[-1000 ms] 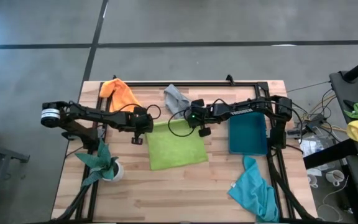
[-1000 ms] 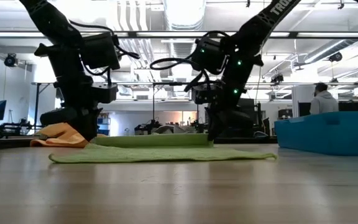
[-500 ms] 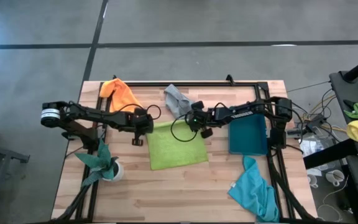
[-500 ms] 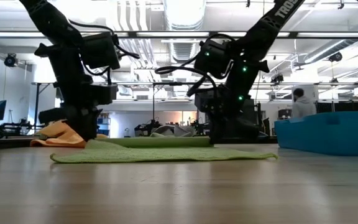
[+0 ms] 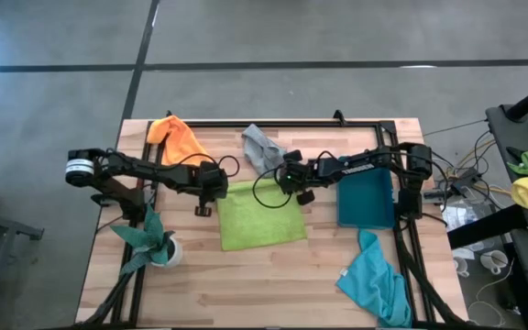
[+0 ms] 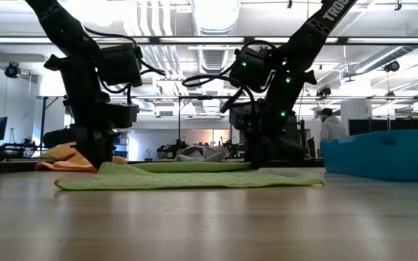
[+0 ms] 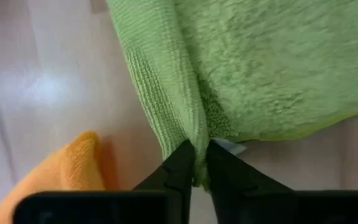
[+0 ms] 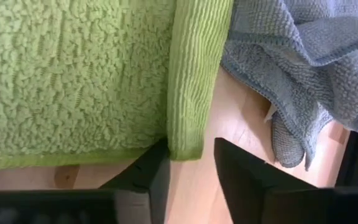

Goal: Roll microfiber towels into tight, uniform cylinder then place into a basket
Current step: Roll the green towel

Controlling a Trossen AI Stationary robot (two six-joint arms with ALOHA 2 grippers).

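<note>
Lime green fluffy microfiber towel (image 5: 260, 214) lies mid-table, far edge now folded over. We see left gripper (image 7: 201, 167) still pinching its corner; right gripper (image 8: 191, 168) has just parted, fold between fingers, seemingly released. First roll turn set; teal plastic basket (image 5: 366, 198) waits right.

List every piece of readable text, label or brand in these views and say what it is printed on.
"TRO": white letters on the upper link of the right arm in the low view, cut off by the picture's top edge.
A small white tag on the lime green towel in the left wrist view: no print on it can be made out.
Nothing readable on the basket, the other towels or the table.
</note>
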